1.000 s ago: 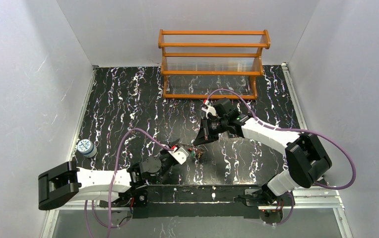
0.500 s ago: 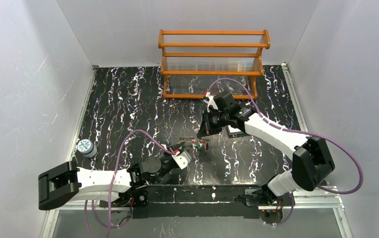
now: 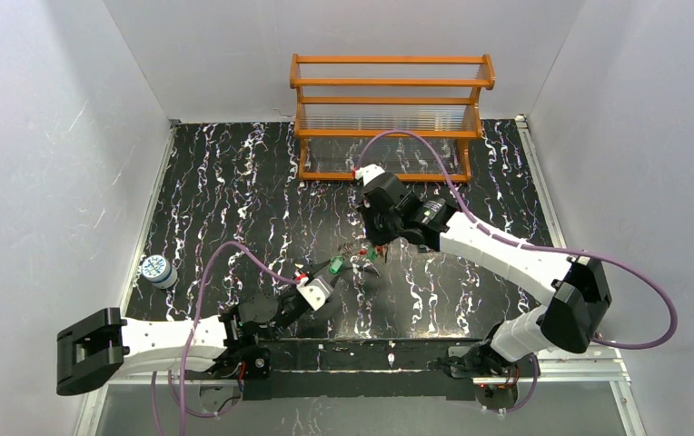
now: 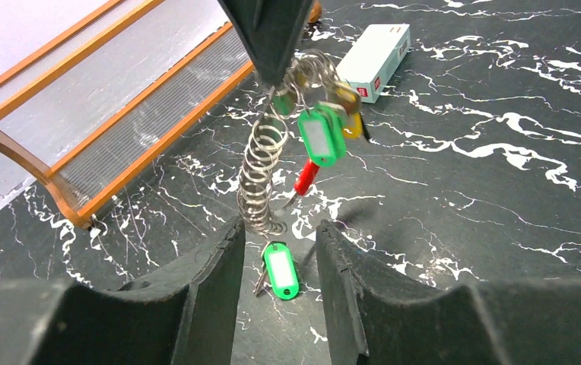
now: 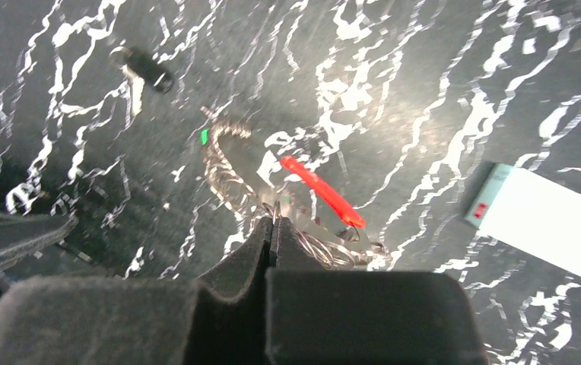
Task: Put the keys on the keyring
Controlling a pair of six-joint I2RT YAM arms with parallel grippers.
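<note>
The right claw (image 5: pixel 272 228), clamped on the keyring (image 4: pixel 312 72), dangles it in front of the left claw (image 4: pixel 280 228). That claw's fingers stand apart on either side of a green key (image 4: pixel 281 270) hanging from the keyring, with a white box (image 4: pixel 379 49) at upper right. Since a second ago the keyring has moved up-frame toward the wooden rack (image 3: pixel 389 109).

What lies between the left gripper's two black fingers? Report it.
In the left wrist view, a green-headed metal key hangs from the coiled keyring above the black marbled table there.

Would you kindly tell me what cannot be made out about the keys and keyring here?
- Top view: key bunch too small to separate.
- Left wrist view: yellow key mostly hidden behind hanging green key.
- Right wrist view: coiled chain blurred; right gripper covers its grip on the bunch.
</note>
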